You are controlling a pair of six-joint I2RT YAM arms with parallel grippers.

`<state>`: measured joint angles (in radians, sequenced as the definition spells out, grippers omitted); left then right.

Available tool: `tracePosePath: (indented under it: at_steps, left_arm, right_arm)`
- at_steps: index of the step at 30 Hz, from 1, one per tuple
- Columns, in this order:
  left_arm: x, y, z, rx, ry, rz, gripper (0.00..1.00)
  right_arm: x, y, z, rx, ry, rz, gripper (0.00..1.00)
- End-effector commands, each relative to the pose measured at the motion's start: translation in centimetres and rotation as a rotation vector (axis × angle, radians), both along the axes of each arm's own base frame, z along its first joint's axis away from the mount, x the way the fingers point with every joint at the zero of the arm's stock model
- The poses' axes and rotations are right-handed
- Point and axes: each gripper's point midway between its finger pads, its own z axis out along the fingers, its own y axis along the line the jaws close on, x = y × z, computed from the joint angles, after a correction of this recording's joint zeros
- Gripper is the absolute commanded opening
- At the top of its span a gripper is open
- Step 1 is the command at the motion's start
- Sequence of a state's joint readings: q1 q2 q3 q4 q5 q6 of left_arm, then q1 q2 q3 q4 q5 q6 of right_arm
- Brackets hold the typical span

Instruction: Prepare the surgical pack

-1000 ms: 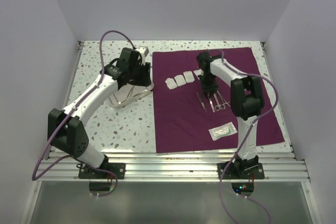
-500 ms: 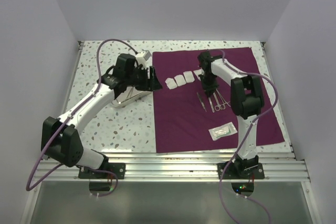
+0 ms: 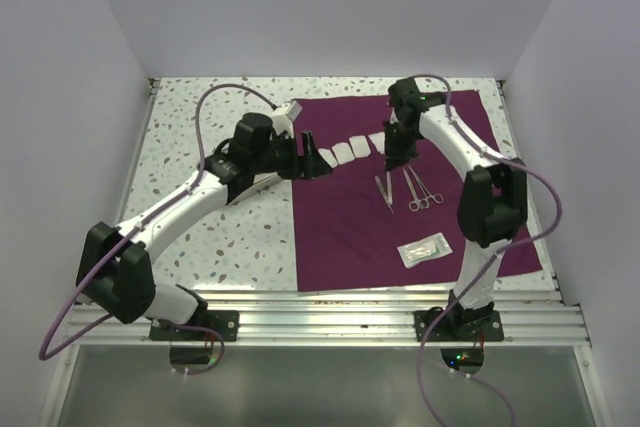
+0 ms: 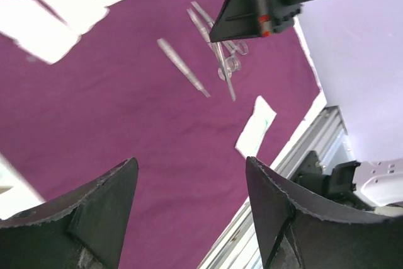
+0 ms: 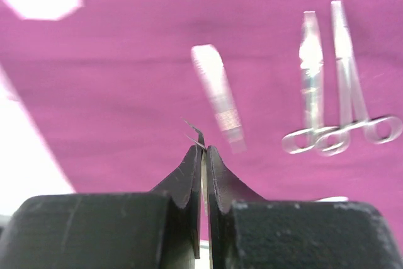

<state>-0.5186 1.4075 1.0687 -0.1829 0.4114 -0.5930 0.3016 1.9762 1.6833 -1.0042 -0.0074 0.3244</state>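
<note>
Top camera, fixed above and behind the arm bases [image 3: 195, 327], looks down on the whole table [image 3: 200, 237]; both wrist cameras sit close over the purple drape [image 3: 340, 237], angled down. All three share the steel instruments [image 3: 405, 190].

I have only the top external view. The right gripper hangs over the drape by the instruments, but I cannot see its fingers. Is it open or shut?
Observer: Shut. In the right wrist view the right gripper has its fingers pressed together.
Operator: And the left one?
Observer: The left gripper is wide open over the drape, with nothing between its fingers.
Operator: Any instruments overlapping?
Observer: Yes. The two ring-handled instruments overlap at their rings; the straight one lies apart.
</note>
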Motion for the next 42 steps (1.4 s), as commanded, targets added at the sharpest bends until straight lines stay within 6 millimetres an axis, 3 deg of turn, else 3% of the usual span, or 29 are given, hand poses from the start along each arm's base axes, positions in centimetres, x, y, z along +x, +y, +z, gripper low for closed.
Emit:
tracePosePath:
  at_steps: [1, 3, 5, 11, 19, 22, 26, 28, 32, 42]
  left_arm:
    - [1.3, -3.6, 2.5, -0.09, -0.073, -0.008, 0.73]
    - [1.3, -4.9, 1.2, -0.057, -0.051, -0.029, 0.74]
    - [1.7, -5.6, 1.2, -0.052, -0.052, -0.027, 0.75]
    - [2.4, -7.1, 1.6, -0.049, -0.071, -0.018, 0.75]
    - [2.1, -7.5, 0.9, -0.051, -0.037, -0.047, 0.69]
    - [1.8, -6.6, 0.5, -0.034, -0.028, -0.022, 0.72]
    - [2.9, -3.6, 0.3, 0.03, -0.015, 0.088, 0.73]
    - [3.5, -2.6, 1.5, 0.017, -0.043, 0.127, 0.76]
    - [3.3, -4.0, 2.7, -0.05, -0.056, 0.062, 0.78]
    - [2.6, -4.5, 2.6, -0.077, -0.06, 0.018, 0.77]
  right_arm:
    - [-1.1, 4.9, 9.2, 0.33, -0.149, -0.11, 0.0]
    - [-1.1, 6.3, 10.8, 0.408, -0.201, -0.155, 0.0]
    - [-1.3, 7.3, 12.6, 0.456, -0.247, -0.161, 0.0]
    - [-3.0, 11.1, 14.7, 0.508, -0.283, -0.13, 0.0]
    - [-3.1, 12.3, 14.5, 0.538, -0.27, -0.125, 0.0]
    - [-3.2, 12.1, 13.9, 0.51, -0.264, -0.108, 0.0]
    - [-3.6, 11.2, 13.3, 0.47, -0.272, -0.108, 0.0]
    - [-3.8, 10.7, 12.6, 0.445, -0.26, -0.117, 0.0]
    - [-3.8, 11.0, 11.7, 0.432, -0.243, -0.121, 0.0]
    - [-3.2, 11.5, 11.5, 0.427, -0.24, -0.139, 0.0]
